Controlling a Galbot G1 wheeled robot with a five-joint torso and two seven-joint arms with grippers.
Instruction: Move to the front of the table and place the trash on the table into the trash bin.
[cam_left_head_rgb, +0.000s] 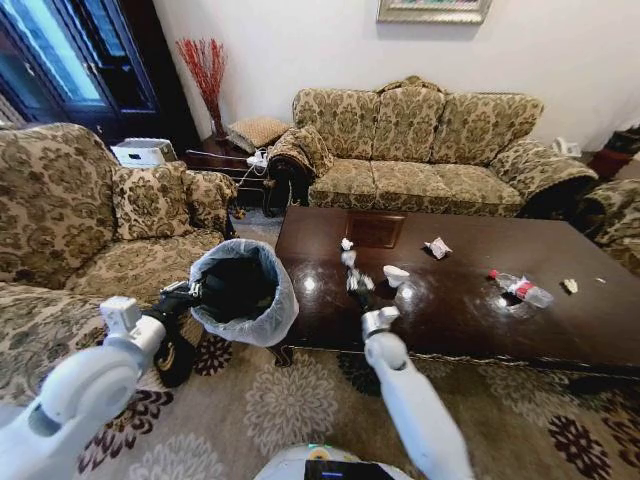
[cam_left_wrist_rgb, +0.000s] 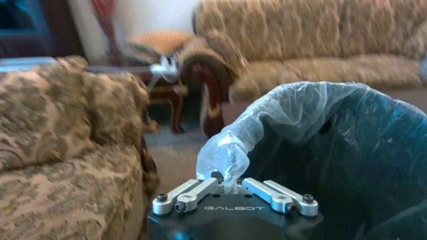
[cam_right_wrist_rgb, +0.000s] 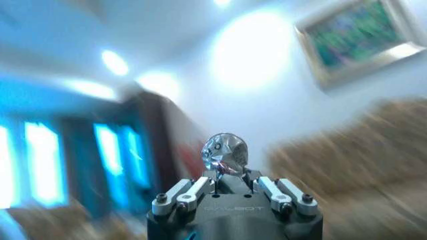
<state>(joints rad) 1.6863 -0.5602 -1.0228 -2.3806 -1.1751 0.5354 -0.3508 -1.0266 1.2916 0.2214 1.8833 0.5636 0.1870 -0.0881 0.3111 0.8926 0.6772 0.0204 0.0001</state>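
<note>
My left gripper (cam_left_wrist_rgb: 227, 183) is shut on the plastic bag folded over the rim of the round dark trash bin (cam_left_wrist_rgb: 333, 150). It holds the trash bin (cam_left_head_rgb: 243, 290) off the floor beside the left end of the dark wooden table (cam_left_head_rgb: 560, 335). My right gripper (cam_left_head_rgb: 358, 293) is over the table's front left part, pointing upward, shut on a crumpled whitish wad (cam_right_wrist_rgb: 225, 151). More trash lies on the table: white paper wads (cam_left_head_rgb: 397, 275) (cam_left_head_rgb: 437, 247) (cam_left_head_rgb: 346, 243), a clear crushed bottle (cam_left_head_rgb: 520, 288) with a red label, and a yellowish scrap (cam_left_head_rgb: 570, 285).
A patterned sofa (cam_left_head_rgb: 420, 150) stands behind the table and another sofa (cam_left_head_rgb: 110, 230) is to the left, close to the bin. A side table (cam_left_head_rgb: 225, 160) with a white box-shaped appliance (cam_left_head_rgb: 143, 152) sits in the corner. Patterned carpet (cam_left_head_rgb: 300, 400) lies in front.
</note>
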